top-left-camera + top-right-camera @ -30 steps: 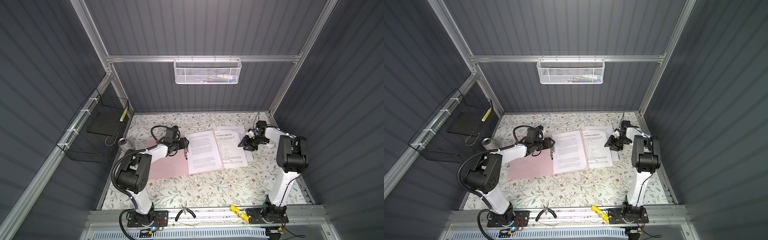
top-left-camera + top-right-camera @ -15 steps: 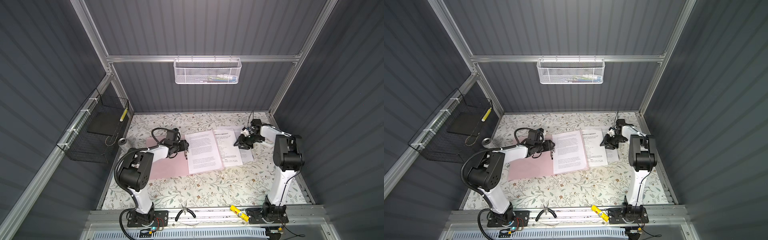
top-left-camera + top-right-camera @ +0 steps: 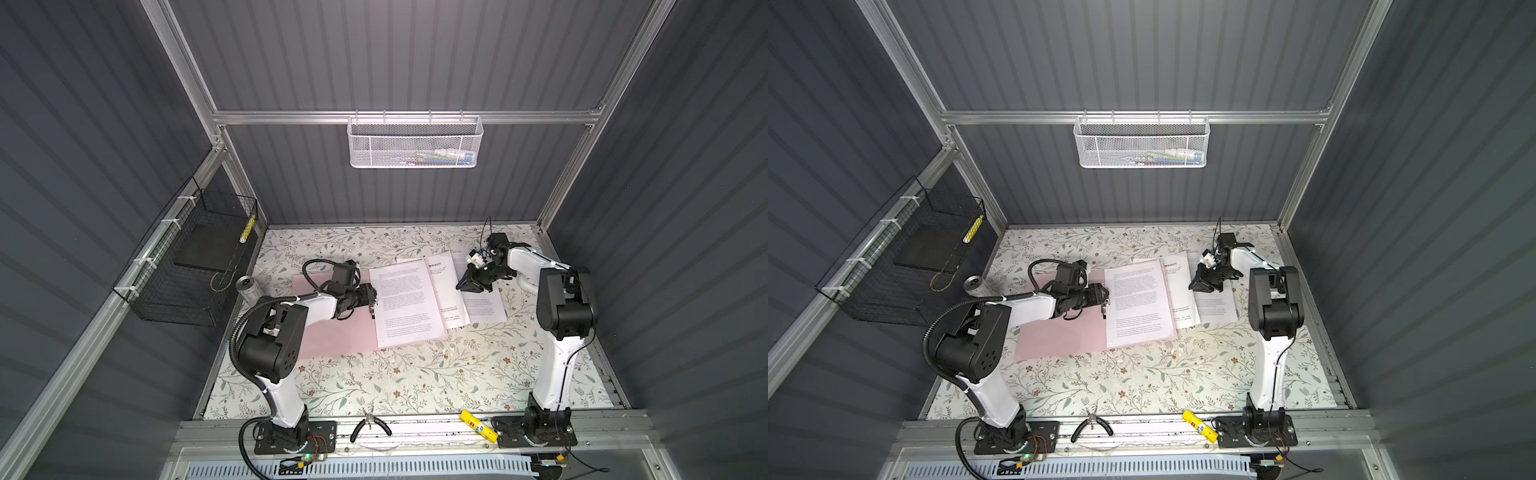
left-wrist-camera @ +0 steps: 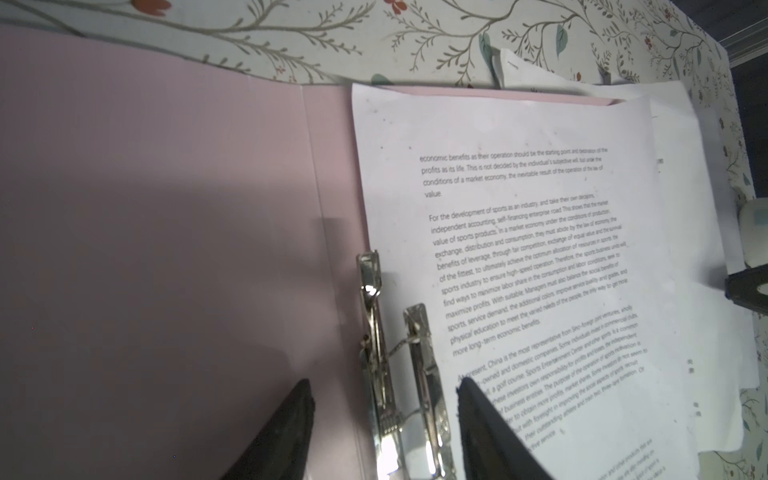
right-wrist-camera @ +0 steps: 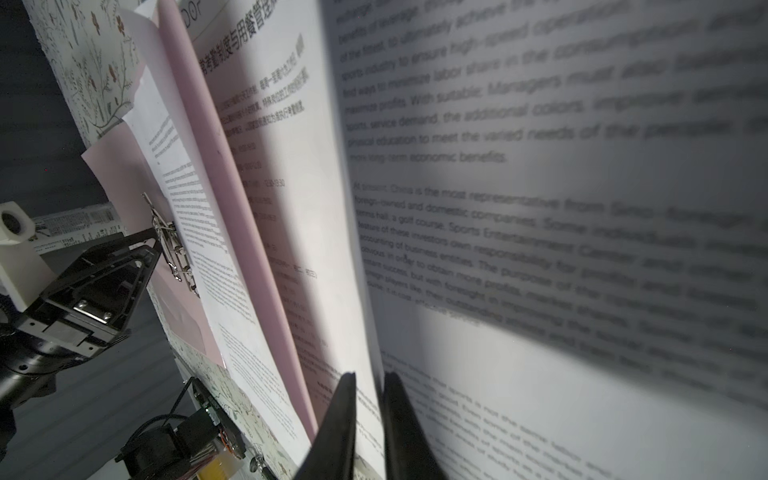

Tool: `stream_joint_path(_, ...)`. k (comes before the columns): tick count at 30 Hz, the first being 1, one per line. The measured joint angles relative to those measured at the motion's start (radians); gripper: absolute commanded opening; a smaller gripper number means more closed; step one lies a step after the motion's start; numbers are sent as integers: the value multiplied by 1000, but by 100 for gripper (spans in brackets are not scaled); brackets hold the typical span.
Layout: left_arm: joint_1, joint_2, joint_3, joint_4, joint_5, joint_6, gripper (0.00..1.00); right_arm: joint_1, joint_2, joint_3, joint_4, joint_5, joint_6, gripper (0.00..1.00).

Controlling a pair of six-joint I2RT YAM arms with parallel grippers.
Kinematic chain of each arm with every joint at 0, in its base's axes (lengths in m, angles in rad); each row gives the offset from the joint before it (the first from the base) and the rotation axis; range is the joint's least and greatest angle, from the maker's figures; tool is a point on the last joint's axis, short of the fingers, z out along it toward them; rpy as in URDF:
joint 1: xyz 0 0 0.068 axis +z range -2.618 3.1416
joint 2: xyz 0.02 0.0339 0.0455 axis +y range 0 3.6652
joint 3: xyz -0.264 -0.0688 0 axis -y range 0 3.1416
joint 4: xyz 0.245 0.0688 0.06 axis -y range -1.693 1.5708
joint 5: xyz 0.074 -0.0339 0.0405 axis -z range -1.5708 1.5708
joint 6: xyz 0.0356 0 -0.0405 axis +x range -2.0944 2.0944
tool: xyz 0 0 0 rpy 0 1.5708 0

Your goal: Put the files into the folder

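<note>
The right gripper [image 5: 369, 376] has just clamped on the files [image 5: 540, 249] and is dragging them left toward the folder [image 4: 166, 208]; the left gripper [image 4: 383, 382], jaws apart, straddles the clip [image 4: 417, 353].

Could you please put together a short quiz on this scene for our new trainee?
1. True or false: the folder is closed.
2. The left gripper straddles: A) the metal clip, B) the pliers, C) the can.
3. What lies between the fingers of the right gripper?
Key: 1 false, it lies open; 2 A; 3 the edge of a printed sheet.
</note>
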Motion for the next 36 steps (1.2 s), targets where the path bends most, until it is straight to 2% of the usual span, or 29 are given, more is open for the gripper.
stream_joint_path(4, 0, 0, -11, 6, 0, 0, 57, 13, 28, 27, 2, -10, 9, 27)
stream_joint_path(23, 1, 17, -28, 67, 0, -1, 56, 46, 86, 78, -11, 20, 47, 28)
stream_joint_path(28, 1, 25, -28, 85, 0, -1, 55, 46, 92, 84, -14, 50, 60, 33)
stream_joint_path(36, 6, 33, -26, 98, 0, -1, 54, 46, 96, 94, -22, 73, 67, 34)
